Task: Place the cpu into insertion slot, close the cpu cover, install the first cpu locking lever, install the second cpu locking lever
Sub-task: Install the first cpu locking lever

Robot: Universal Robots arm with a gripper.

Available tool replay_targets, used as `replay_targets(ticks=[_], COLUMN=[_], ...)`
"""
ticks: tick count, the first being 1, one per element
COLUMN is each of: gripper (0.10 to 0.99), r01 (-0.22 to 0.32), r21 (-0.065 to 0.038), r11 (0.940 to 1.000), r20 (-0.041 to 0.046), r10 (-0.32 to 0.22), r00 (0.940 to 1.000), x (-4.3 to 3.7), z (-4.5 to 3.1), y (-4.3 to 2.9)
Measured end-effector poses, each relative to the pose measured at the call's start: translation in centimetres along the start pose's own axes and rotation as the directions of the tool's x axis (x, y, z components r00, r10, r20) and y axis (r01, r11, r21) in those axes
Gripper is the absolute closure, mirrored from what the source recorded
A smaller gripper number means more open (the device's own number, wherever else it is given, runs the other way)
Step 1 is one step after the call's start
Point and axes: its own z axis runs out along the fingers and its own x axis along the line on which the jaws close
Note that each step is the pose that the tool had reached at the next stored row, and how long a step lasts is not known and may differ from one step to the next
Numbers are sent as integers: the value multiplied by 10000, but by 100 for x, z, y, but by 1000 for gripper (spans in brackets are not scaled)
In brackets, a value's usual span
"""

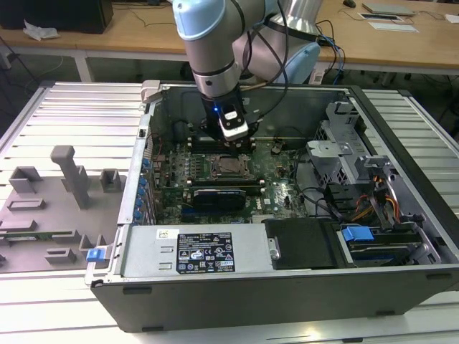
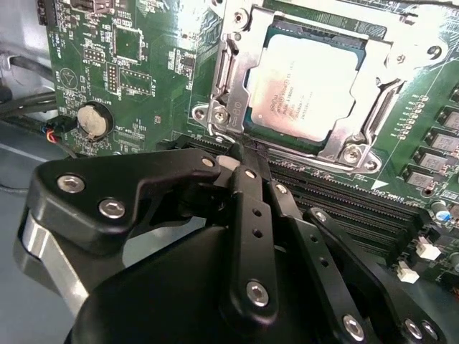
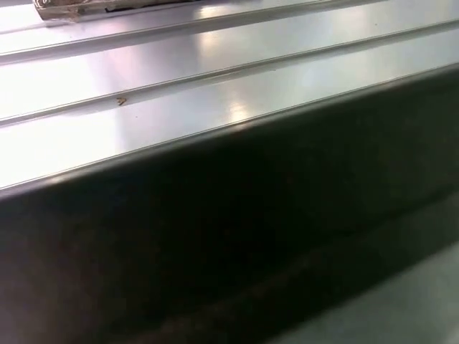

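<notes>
The cpu (image 2: 308, 86) lies flat in the insertion slot (image 2: 290, 141), its dull silver top showing through the window of the cpu cover (image 2: 240, 43). The cover lies down over it. In the second wrist view my gripper (image 2: 240, 156) is shut, with its black fingertips (image 2: 247, 175) pressed together at the socket's corner, right by a thin metal lever (image 2: 228, 86) along the cover's side. I cannot tell whether the tips pinch the lever's end. In the exterior view the gripper (image 1: 234, 145) hangs just behind the socket (image 1: 228, 166) inside the open computer case.
Black memory slots (image 2: 344, 193) run beside the socket, and a coin battery (image 2: 93, 120) sits on the green board. A grey power-supply box (image 1: 193, 251) lies in front, a drive cage (image 1: 337, 154) to the exterior view's right, and grey fixture blocks (image 1: 72, 175) to its left.
</notes>
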Motion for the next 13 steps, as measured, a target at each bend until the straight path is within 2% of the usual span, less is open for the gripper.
replay_targets(ticks=[7, 13], gripper=[980, 980], r01=[-13, -12], r21=[-41, -40], r11=[10000, 10000], r20=[-10, -10], r10=[13, 12], r00=[10000, 10000], x=[-19, -27], z=[10, -25], y=[7, 11])
